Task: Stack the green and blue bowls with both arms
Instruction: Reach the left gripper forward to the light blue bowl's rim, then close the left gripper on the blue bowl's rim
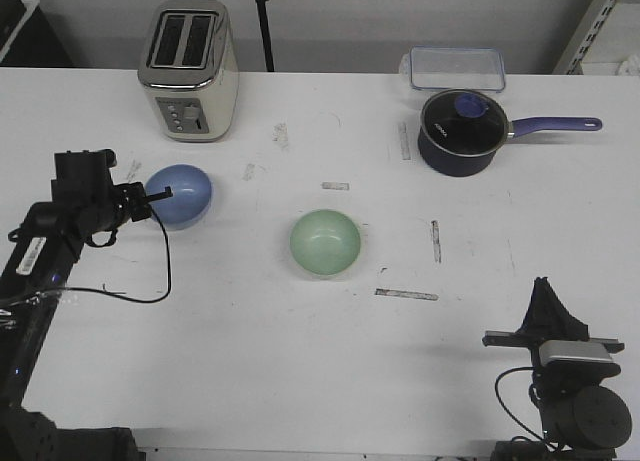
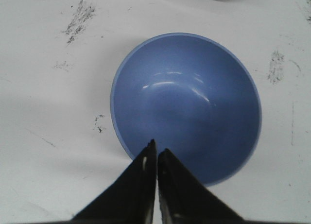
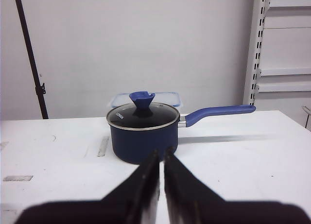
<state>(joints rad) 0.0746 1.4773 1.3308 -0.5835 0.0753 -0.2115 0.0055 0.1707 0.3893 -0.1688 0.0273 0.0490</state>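
The pale blue bowl (image 1: 183,196) is at the left of the table, upright with its mouth up. In the left wrist view I look straight into the blue bowl (image 2: 187,105), and the left gripper (image 2: 159,146) is shut on nothing above it, jaws almost touching. The mint green bowl (image 1: 325,243) sits upright and alone near the table's middle. My right gripper (image 1: 546,287) is at the front right corner, shut on nothing and far from both bowls; in its own view the right gripper (image 3: 162,153) points at the saucepan.
A cream toaster (image 1: 189,71) stands at the back left, just behind the blue bowl. A navy saucepan (image 1: 460,131) with a glass lid and long handle and a clear lidded box (image 1: 455,69) are at the back right. Tape marks (image 1: 406,294) dot the white table.
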